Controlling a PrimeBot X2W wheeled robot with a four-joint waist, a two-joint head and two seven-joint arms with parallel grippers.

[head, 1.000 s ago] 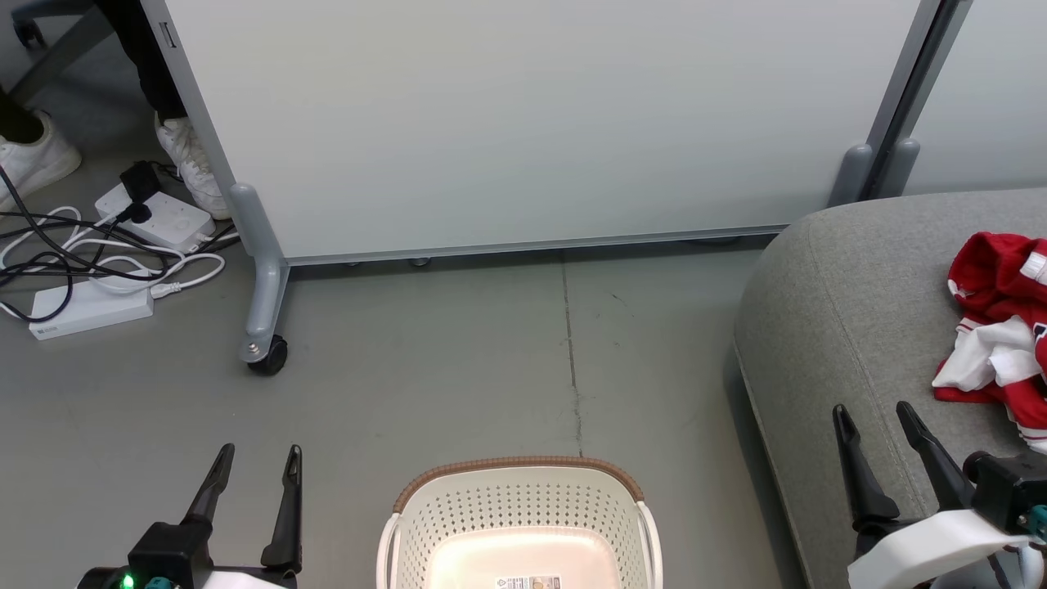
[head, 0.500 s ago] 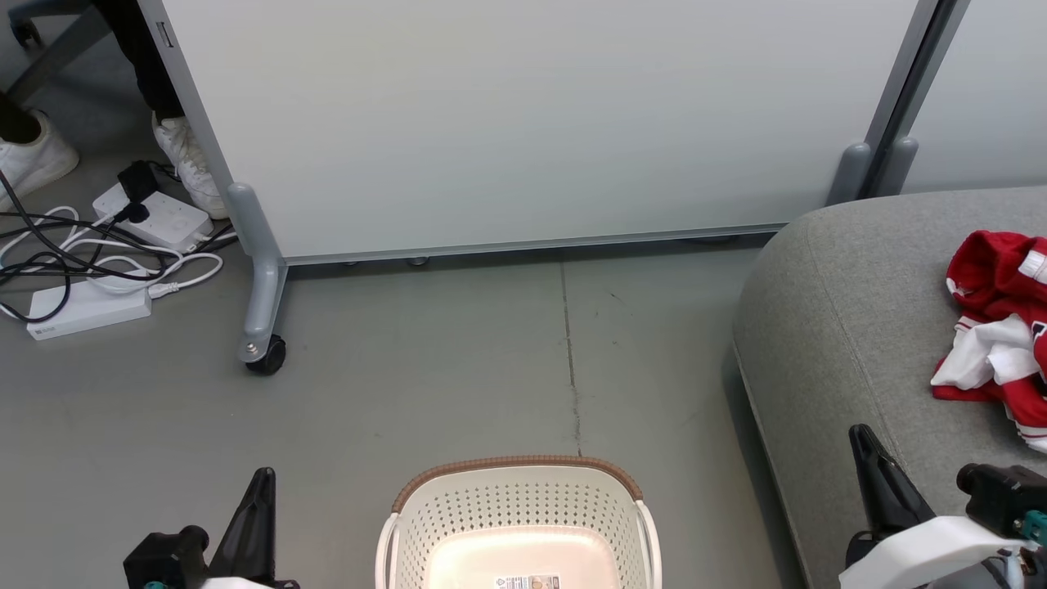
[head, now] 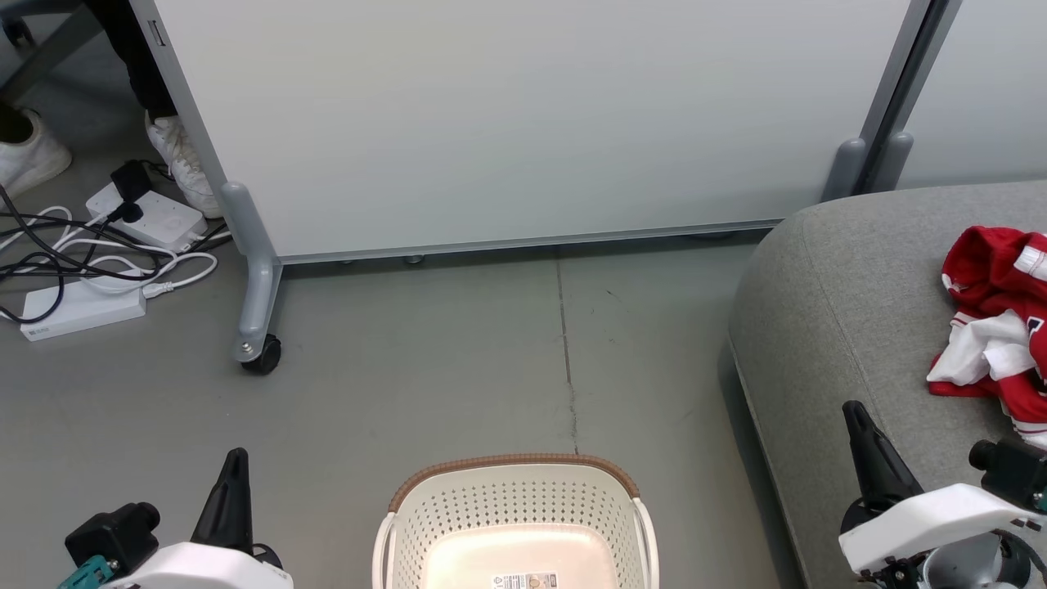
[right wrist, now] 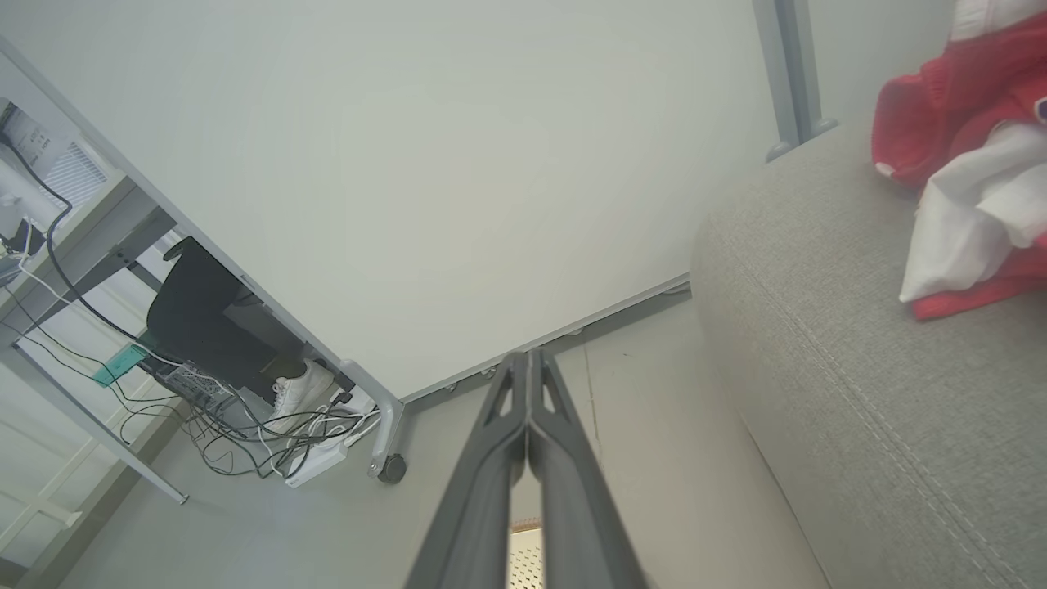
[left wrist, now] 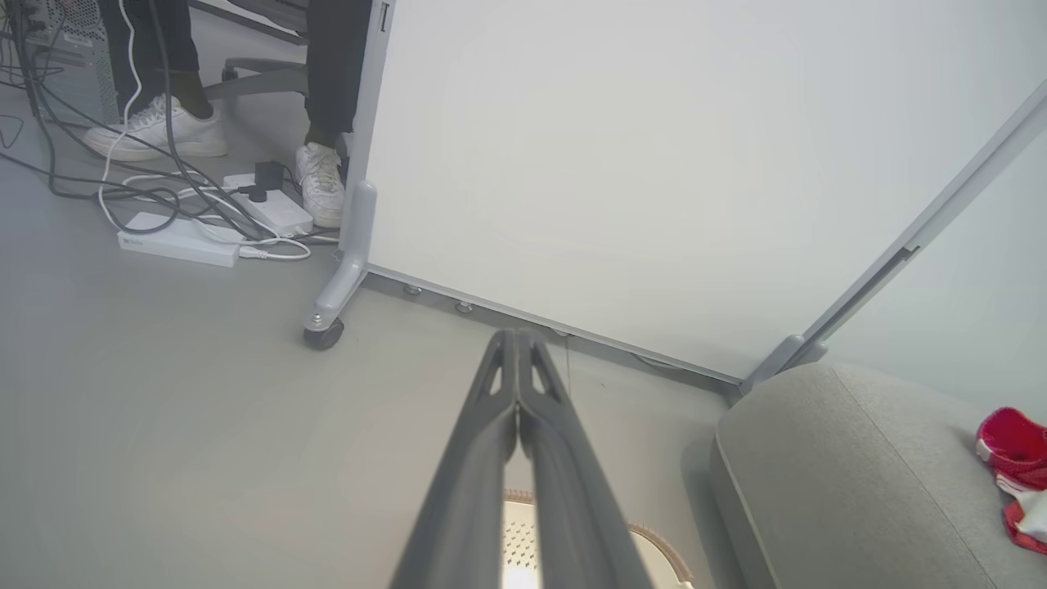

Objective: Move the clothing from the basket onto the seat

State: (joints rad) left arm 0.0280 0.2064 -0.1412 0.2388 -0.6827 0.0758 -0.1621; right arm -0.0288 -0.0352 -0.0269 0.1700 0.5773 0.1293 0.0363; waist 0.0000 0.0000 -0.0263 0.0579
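The white perforated basket [head: 514,511] with a brown rim stands on the floor at the bottom centre, its inside bare apart from a label. Red and white clothing [head: 994,327] lies crumpled on the grey seat [head: 842,311] at the right; the same clothing [right wrist: 973,155] and the seat [right wrist: 859,368] fill the right side of the right wrist view. My left gripper [head: 235,458] is shut at the lower left, empty, left of the basket. My right gripper [head: 852,411] is shut and empty over the seat's front edge. Both wrist views show the fingers [left wrist: 517,384] [right wrist: 527,393] pressed together.
A pale wheeled partition [head: 523,123] spans the back, with a castor [head: 262,353] at its left foot. Power strips and tangled cables [head: 98,254] lie on the floor at far left, beside a person's white shoes [head: 184,155]. Grey floor [head: 458,360] lies between the basket and the partition.
Both grippers went from open to shut, and both arms have turned. The head camera has shifted slightly, moving the whole picture.
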